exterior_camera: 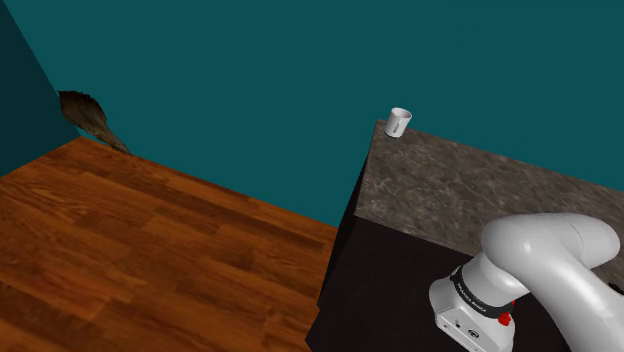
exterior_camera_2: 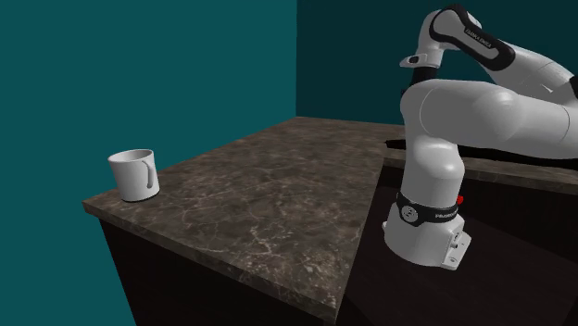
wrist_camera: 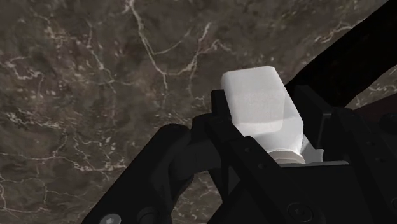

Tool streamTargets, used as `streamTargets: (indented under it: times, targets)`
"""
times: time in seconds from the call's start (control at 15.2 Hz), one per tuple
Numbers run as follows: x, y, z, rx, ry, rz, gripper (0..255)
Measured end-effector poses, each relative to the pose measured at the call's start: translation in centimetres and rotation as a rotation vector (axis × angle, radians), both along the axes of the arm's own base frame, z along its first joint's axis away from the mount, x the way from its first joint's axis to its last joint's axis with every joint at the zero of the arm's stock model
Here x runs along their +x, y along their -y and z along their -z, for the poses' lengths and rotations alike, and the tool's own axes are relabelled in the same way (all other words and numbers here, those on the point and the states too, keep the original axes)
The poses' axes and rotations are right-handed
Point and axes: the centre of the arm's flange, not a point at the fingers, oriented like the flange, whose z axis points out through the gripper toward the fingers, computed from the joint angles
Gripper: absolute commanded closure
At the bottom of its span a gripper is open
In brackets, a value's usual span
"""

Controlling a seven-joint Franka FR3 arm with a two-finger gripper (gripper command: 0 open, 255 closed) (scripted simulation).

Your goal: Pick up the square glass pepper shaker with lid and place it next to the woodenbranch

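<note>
Pepper shaker, white, square: clasped in pincer over dark marble bench; mug at bench corner edge.

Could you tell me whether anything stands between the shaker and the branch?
The pincer clasps the white shaker above the marble counter. In the shoulder view, the brown branch lies far left by the teal wall, across the wooden boards; only the white mug on the counter's corner stands near that path.

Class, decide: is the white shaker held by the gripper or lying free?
Held: the black fingers clasp the white shaker on both sides.
</note>
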Motion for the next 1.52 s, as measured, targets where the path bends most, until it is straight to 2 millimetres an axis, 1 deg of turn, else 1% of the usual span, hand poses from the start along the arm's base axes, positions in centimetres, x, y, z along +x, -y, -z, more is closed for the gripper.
streamTargets:
  times: [0.79, 0.92, 1.25, 1.32, 1.52]
  targets:
    - [0.1, 0.0, 6.4, 0.000, 0.000, 0.000, 255]
    - [0.0, 0.0, 6.9, 0.000, 0.000, 0.000, 255]
    - [0.0, 0.0, 7.1, -0.001, 0.000, 0.000, 255]
    - [0.0, 0.0, 7.1, -0.001, 0.000, 0.000, 0]
    - [0.0, 0.0, 7.1, -0.001, 0.000, 0.000, 0]
